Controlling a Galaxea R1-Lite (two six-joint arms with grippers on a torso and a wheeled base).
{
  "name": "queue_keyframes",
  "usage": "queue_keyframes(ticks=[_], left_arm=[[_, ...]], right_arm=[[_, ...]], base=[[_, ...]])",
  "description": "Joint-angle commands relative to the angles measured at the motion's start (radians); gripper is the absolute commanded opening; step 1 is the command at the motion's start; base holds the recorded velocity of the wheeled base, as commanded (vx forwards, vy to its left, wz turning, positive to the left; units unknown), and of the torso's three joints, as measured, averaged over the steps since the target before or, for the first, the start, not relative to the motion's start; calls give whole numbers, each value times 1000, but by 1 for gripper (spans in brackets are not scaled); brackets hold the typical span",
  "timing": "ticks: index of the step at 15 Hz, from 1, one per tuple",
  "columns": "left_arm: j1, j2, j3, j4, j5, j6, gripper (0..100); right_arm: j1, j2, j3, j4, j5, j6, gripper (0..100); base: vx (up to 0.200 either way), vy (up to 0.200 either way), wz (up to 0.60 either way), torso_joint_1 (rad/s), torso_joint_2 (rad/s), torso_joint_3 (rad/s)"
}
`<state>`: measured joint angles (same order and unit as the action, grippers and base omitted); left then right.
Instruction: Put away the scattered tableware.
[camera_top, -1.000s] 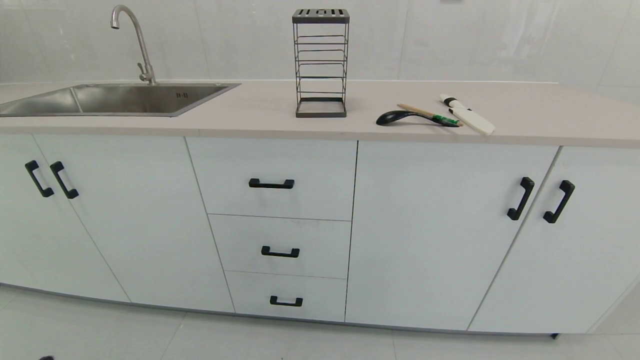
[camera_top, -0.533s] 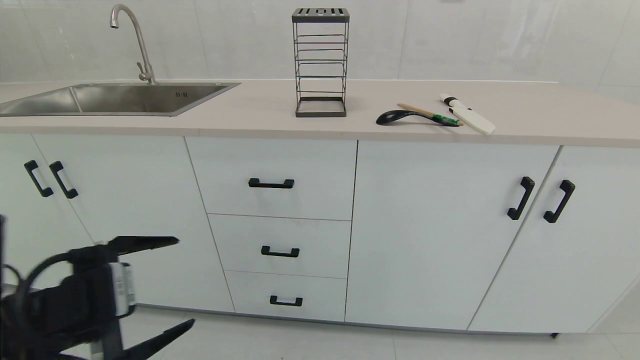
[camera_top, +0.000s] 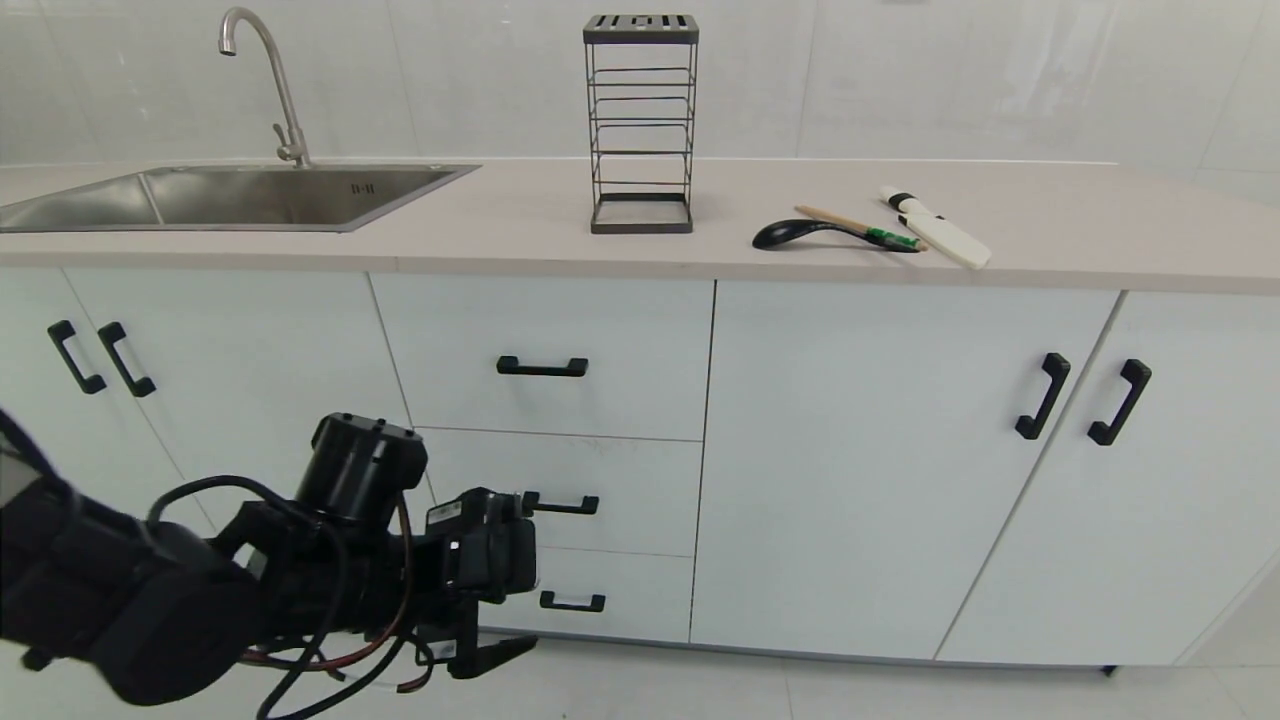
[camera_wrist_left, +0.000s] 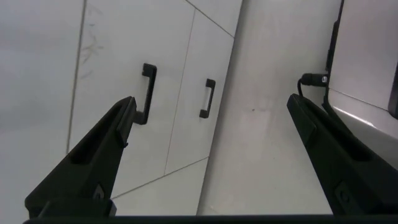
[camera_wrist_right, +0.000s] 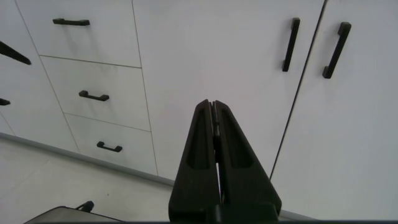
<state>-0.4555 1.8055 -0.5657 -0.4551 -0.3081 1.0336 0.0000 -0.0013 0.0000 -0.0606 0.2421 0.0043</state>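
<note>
left black gripper (camera_top: 520, 580): fingers wide apart, low before white drawers (camera_top: 560, 440) | right black gripper (camera_wrist_right: 216, 124): fingers pressed together, holding nothing | black plastic spoon (camera_top: 835, 235): on beige countertop (camera_top: 500, 215), right of black wire rack (camera_top: 640, 125), long axis along the counter edge, bowl toward rack; up and rightward of left gripper, right arm judged nearer

The left arm (camera_top: 150, 600) is stretching forward low on the robot's left, black cables looping around its wrist. The left gripper (camera_top: 530, 570) is pointing ahead with its fingers (camera_wrist_left: 99, 162) standing spread wide, one above the other in the head view, and with nothing between them. The right gripper (camera_wrist_right: 214, 109) is pointing forward and about level, its two fingers (camera_wrist_right: 200, 143) pressing flat together with nothing between them.
</note>
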Motion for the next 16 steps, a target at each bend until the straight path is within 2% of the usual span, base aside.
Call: queue_keyframes(ticks=[1,5,8,10,14,16], left_arm=[[8,189,-97,-10,10,0,100],[41,359,-206,-39,17,3,100],[74,468,-278,-88,55,2,100],[81,543,-310,-163,72,-1,100],[104,623,-425,-168,73,-3,100],[117,646,-450,-168,72,-1,100]], right_arm=[[0,1,0,-1,0,2,0],[0,1,0,-1,0,5,0],[0,1,0,-2,0,6,0],[0,1,0,-2,0,6,0],[0,1,0,-2,0,6,0],[0,1,0,-2,-1,6,0]], base=[[0,0,0,0,0,0],[0,0,0,0,0,0],[0,0,0,0,0,0],[0,0,0,0,0,0],[0,0,0,0,0,0],[0,0,0,0,0,0]])
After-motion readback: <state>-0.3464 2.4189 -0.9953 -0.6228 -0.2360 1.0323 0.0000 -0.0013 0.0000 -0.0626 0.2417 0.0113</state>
